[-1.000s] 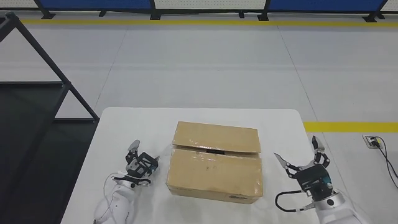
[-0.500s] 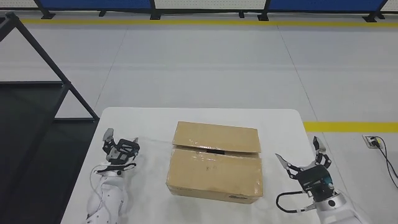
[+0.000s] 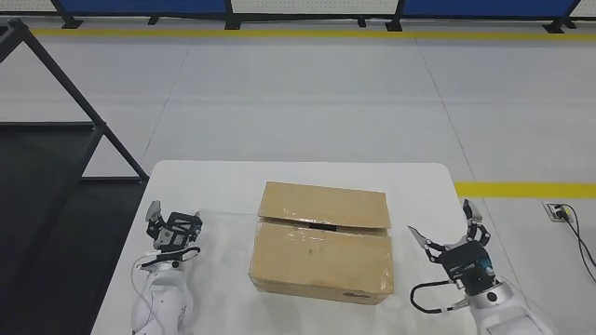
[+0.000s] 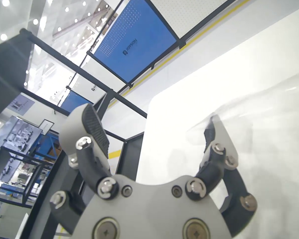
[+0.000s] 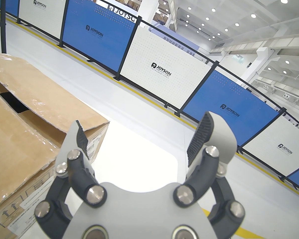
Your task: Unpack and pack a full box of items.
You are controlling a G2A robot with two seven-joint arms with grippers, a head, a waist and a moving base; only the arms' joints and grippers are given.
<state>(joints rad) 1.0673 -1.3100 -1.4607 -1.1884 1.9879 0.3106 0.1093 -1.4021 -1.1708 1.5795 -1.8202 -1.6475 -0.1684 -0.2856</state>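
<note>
1. Sitting in the middle of the counter [image 3: 214, 186], the box [image 3: 321, 256] is lying closed. Its two top flaps are meeting along a seam that is showing a small dark gap at its centre.
2. The box's long axis is running side to side, so each short end is facing one arm.
3. The left gripper [image 3: 172, 226] is hovering off the box's left end with bare counter between them. Its fingers are spread wide and holding nothing, and it is pointing away over the counter's far left corner rather than at the box.
4. The right gripper [image 3: 449, 239] is hovering near the box's right end, apart from it and seemingly a little closer than the left one. It too is wide and gripping nothing, and the right wrist view is catching the box's far corner just beside one finger.
5. Opening the flaps is looking like the step in hand. The seam is lying inward from both grippers, so either arm is needing to swing toward the box's middle, and the right arm is seeming the better placed.
</note>
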